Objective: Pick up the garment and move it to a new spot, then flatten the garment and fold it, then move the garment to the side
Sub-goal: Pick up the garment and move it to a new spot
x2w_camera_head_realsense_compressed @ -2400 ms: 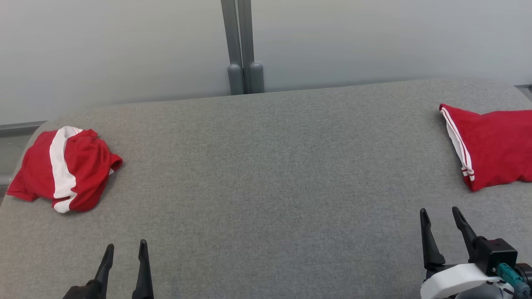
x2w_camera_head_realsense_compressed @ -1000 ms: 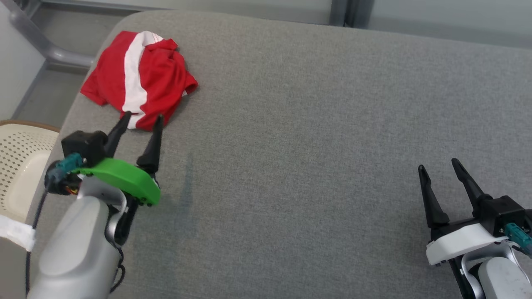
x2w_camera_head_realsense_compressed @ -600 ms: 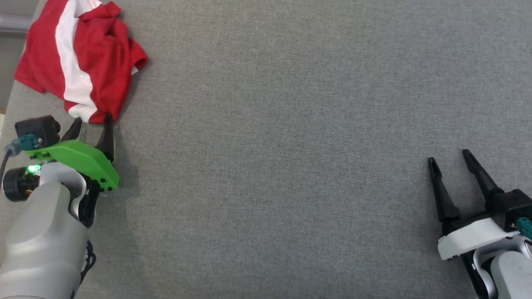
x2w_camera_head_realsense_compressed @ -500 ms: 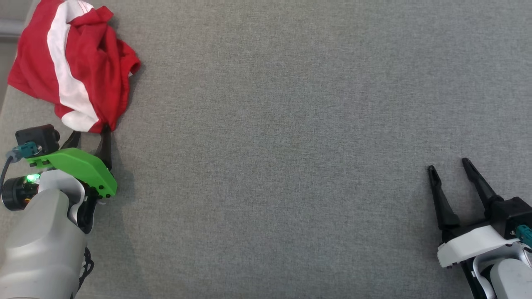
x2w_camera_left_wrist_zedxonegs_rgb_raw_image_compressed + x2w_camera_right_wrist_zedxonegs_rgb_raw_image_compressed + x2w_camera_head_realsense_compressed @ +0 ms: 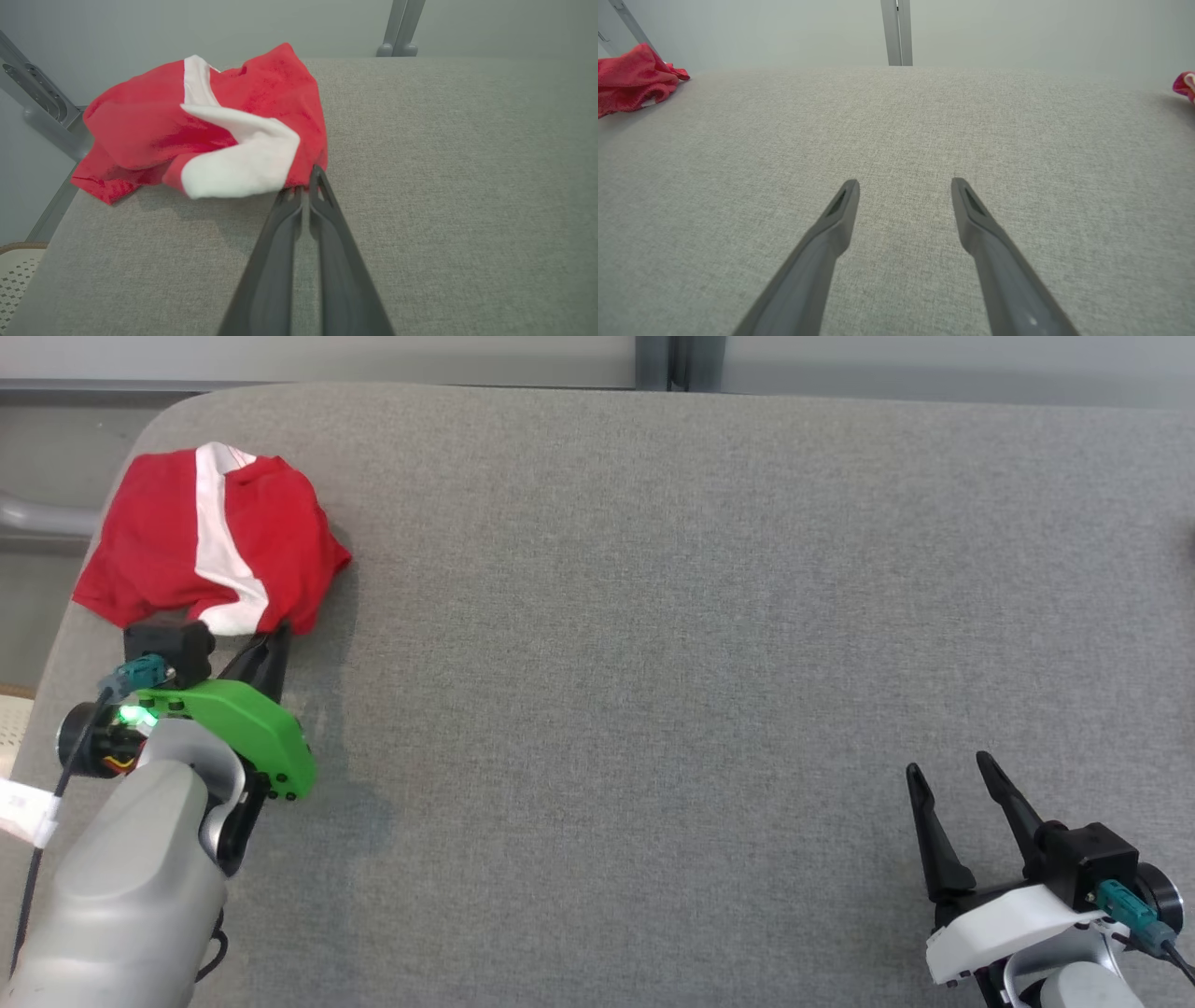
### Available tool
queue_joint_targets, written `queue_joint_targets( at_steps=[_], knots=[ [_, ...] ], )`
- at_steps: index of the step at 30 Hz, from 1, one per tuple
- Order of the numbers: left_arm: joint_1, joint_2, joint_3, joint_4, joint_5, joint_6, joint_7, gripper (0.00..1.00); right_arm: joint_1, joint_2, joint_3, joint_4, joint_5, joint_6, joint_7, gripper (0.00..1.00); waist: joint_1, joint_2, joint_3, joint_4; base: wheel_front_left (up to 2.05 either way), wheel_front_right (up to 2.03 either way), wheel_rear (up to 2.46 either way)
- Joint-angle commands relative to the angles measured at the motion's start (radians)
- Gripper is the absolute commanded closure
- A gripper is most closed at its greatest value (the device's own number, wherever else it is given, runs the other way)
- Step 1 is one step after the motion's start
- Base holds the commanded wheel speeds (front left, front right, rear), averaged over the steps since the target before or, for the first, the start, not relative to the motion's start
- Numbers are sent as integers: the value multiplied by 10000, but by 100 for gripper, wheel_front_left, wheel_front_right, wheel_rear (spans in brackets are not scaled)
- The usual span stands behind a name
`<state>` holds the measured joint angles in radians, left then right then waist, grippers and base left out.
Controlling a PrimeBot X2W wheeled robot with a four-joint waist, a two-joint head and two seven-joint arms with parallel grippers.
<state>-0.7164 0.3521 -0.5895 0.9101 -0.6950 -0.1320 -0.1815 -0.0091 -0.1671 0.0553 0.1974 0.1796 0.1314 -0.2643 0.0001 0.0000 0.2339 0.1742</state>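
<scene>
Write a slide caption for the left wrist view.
Left gripper shut on the near edge of a crumpled red-and-white garment at a corner of the grey table.

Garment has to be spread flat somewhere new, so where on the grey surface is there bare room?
The wide middle of the grey surface is bare, from the garment and left gripper at the left corner across to the open right gripper. It is crowded at that left corner; a second red cloth lies at the far right edge.
</scene>
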Motion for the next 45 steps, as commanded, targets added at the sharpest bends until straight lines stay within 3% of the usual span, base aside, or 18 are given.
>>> queue_joint_targets(
  at_steps=[1,13,22,25,29,33,37,40,45],
  knots=[
    [123,59,-250,-368,-132,25,37,100,-57,89,4,74,34,-13,3,0,-1,0,-643,-131,0,0,0],
    [190,31,-2090,-4690,-126,38,1209,100,26,695,-82,321,134,-12,3,0,-1,0,-1368,-1191,0,0,0],
    [-262,-900,-2946,-7938,-93,166,2341,100,-170,828,-325,271,145,-12,3,0,-1,0,-1060,-2060,0,0,0],
    [-394,-1185,-2867,-8904,-239,360,2471,100,-229,869,-338,250,180,-12,3,0,-1,0,-968,-2288,0,0,0],
    [-324,-1689,-2479,-9884,-741,970,2590,100,-197,928,-511,186,205,-12,3,0,-1,0,-825,-2408,0,0,0],
    [93,-1714,-1956,-9500,-798,1936,2583,100,-162,975,-507,270,191,-12,3,0,-1,0,-714,-2454,0,0,0],
    [714,-1496,-1540,-7963,-966,2622,2356,100,-292,1024,-451,330,239,-12,3,0,-1,0,-619,-2463,0,0,0],
    [1193,-1192,-1347,-6518,-917,2790,1991,100,-351,1041,-411,365,237,-12,3,0,-1,0,-580,-2461,0,0,0],
    [1977,-811,-922,-4466,-1248,2621,1175,100,-381,955,-532,408,219,-12,3,0,-1,0,-455,-2353,0,0,0]
  ],
)
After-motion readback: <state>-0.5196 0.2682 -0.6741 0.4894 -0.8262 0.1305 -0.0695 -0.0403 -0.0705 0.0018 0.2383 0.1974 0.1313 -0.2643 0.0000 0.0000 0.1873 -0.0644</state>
